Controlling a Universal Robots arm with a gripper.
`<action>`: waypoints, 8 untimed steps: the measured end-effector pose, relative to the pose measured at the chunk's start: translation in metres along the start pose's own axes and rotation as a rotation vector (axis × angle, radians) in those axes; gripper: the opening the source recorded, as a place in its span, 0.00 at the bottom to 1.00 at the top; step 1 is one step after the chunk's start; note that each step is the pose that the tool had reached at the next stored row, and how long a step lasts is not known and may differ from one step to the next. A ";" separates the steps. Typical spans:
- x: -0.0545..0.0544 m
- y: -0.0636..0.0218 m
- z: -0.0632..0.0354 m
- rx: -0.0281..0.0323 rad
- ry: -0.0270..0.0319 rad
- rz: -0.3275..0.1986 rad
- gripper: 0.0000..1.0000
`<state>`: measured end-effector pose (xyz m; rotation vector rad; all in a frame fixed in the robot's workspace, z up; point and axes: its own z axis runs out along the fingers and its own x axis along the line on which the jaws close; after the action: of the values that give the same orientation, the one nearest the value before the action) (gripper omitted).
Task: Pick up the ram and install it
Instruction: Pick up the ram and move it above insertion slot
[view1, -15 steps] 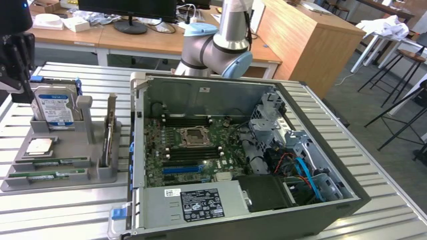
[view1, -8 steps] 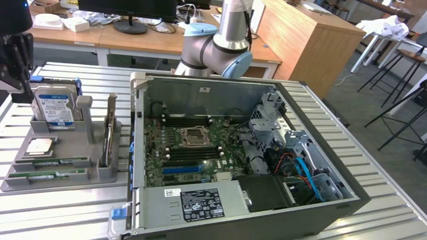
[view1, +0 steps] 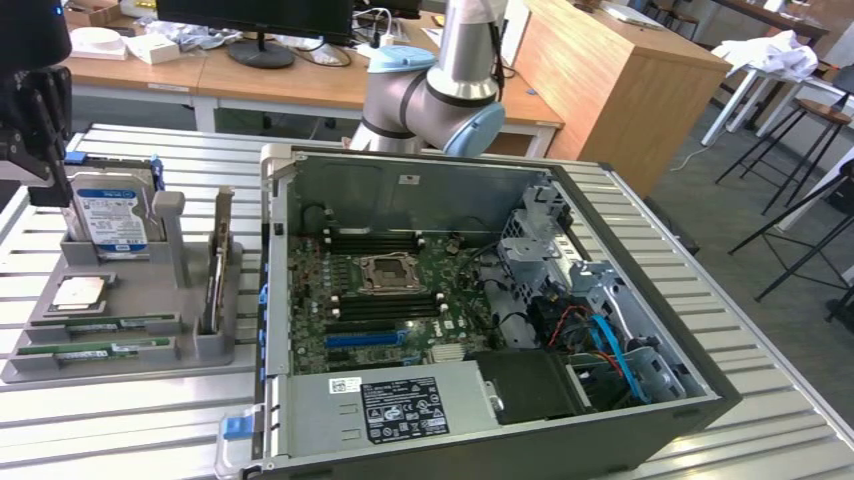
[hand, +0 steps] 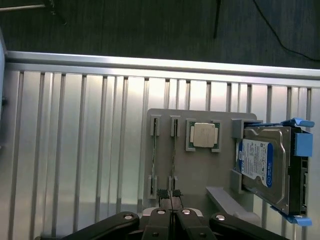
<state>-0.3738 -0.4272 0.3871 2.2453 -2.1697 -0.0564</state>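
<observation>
Pick-up is judged not yet begun. Pincer (hand: 170, 194) is held above the tray (hand: 200, 172), fingers (hand: 164, 194) pressed together, nothing gripped. Ram (hand: 174, 155) is seated on edge, near end just beneath the fingertips, long axis running straight away from them, parallel to the table (hand: 75, 150) slats. Parted fingers, set across the thin edge, would be required for a grip.

exterior: high, oblique over table (view1: 120, 425) | wrist: straight down past pincer (hand: 170, 194), close — shared: grey holder tray (view1: 127, 362) (hand: 200, 170)
</observation>
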 end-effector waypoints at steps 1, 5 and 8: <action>0.000 -0.0001 0.0000 -0.0001 0.0000 0.000 0.10; 0.000 -0.0001 -0.0001 -0.0001 0.0000 0.000 0.10; 0.000 -0.0001 -0.0001 -0.0001 0.0000 0.000 0.10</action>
<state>-0.3737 -0.4272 0.3871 2.2455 -2.1693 -0.0564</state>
